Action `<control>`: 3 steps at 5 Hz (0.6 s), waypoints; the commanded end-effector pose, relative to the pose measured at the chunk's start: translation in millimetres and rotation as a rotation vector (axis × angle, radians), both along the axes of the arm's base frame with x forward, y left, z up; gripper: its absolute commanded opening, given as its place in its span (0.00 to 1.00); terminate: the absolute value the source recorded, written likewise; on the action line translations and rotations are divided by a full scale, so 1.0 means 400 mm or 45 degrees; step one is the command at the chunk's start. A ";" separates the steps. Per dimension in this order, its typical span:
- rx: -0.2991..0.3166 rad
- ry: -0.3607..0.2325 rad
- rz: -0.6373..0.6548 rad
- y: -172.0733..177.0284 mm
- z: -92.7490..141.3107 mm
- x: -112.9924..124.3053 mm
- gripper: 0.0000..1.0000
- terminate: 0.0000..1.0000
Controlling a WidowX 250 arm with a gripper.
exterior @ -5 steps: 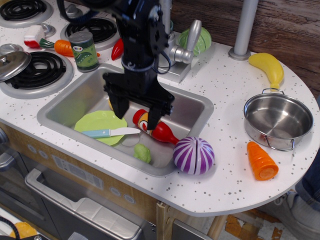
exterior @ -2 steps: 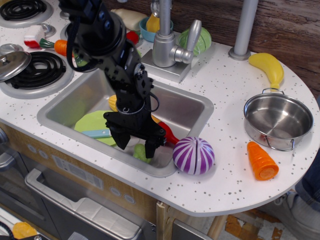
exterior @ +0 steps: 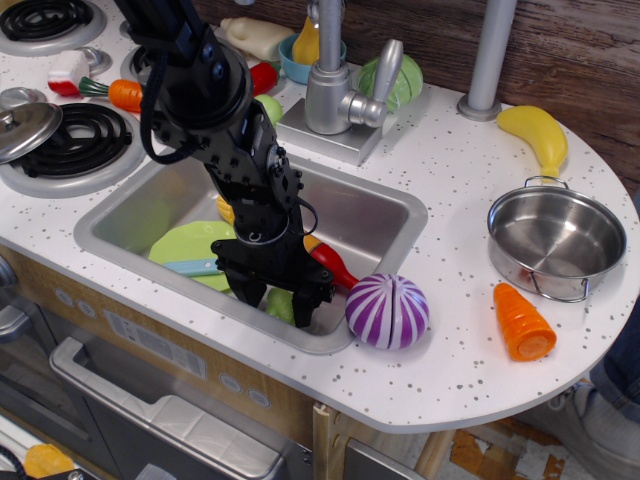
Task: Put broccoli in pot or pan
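Note:
The broccoli [exterior: 279,305] is a small light-green lump on the sink floor near the front wall, mostly visible between my gripper's fingers. My black gripper [exterior: 278,306] reaches down into the sink with its open fingers on either side of the broccoli. I cannot see whether the fingers touch it. The shiny steel pot [exterior: 556,240] with wire handles stands empty on the counter at the right, far from the gripper.
The steel sink [exterior: 385,215] also holds a green plate [exterior: 185,246], a blue-handled knife [exterior: 190,267] and a red bottle [exterior: 332,264]. A purple onion [exterior: 388,311] sits on the sink's front right rim. An orange carrot piece [exterior: 524,322], a banana [exterior: 538,134] and the faucet [exterior: 335,82] stand around.
My gripper has come down around the broccoli. Nothing else has moved.

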State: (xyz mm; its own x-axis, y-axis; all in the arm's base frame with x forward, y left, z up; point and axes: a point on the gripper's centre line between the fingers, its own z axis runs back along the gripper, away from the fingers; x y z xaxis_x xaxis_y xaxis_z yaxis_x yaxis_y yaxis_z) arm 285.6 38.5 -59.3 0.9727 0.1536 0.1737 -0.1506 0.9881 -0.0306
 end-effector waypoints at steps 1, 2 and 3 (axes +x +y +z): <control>0.063 -0.048 0.041 -0.008 0.030 0.015 0.00 0.00; 0.111 -0.037 0.005 -0.020 0.108 0.048 0.00 0.00; 0.186 -0.023 0.024 -0.076 0.232 0.076 0.00 0.00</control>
State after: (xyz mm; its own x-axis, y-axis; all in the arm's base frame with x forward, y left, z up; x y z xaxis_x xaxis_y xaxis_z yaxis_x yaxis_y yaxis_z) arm 314.5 -9.3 37.0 0.9832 0.1209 0.1368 -0.1386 0.9820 0.1284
